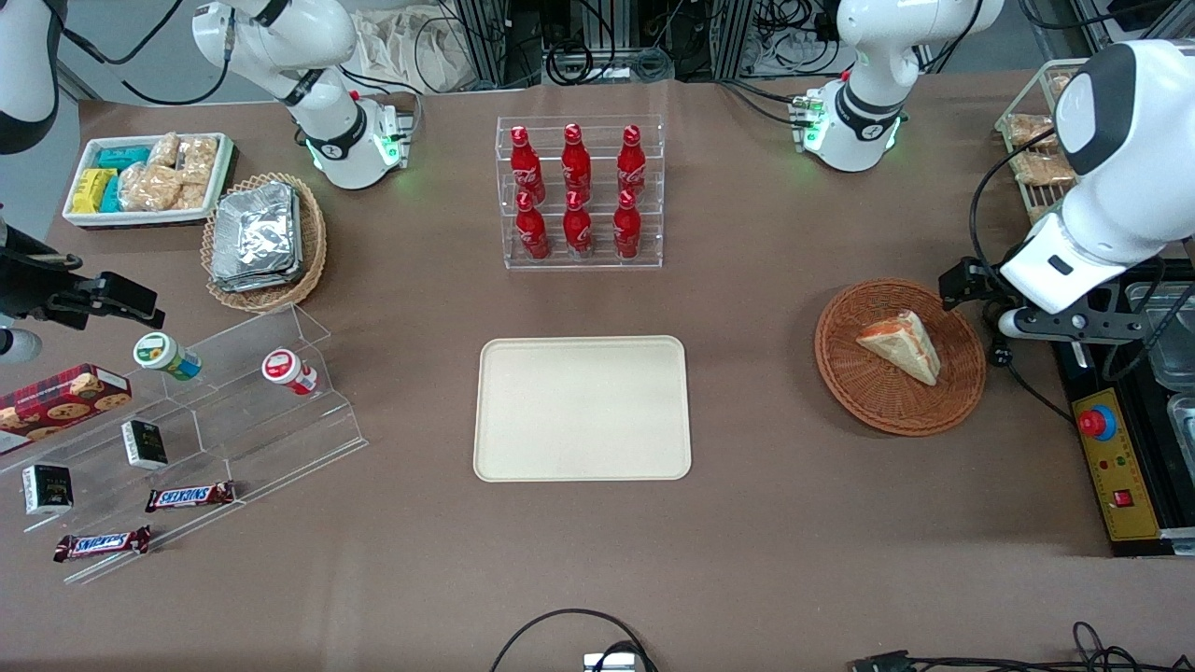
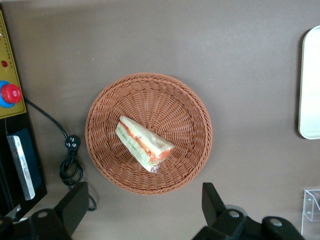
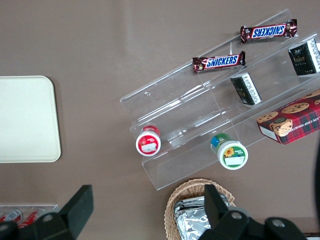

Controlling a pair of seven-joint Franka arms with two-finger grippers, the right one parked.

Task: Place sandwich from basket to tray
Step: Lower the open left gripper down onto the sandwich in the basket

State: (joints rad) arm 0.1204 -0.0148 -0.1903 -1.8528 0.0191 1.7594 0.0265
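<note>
Basket [image 1: 845, 369]: woven wicker, reddish-brown, rough-ribbed. Sandwich [image 1: 902, 344]: soft pale bread under clear glossy wrap. Tray [image 1: 583, 408]: smooth matt cream, plastic-looking. Table [image 1: 747, 523]: matt brown covering. Gripper [image 2: 141, 212]: matt black fingers, set wide above basket's rim. Bottle rack [image 1: 579, 193]: clear glossy acrylic.

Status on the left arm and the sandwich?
Claw open, above the basket's edge. Sandwich lying in basket, untouched. Tray bare, table between clear.
</note>
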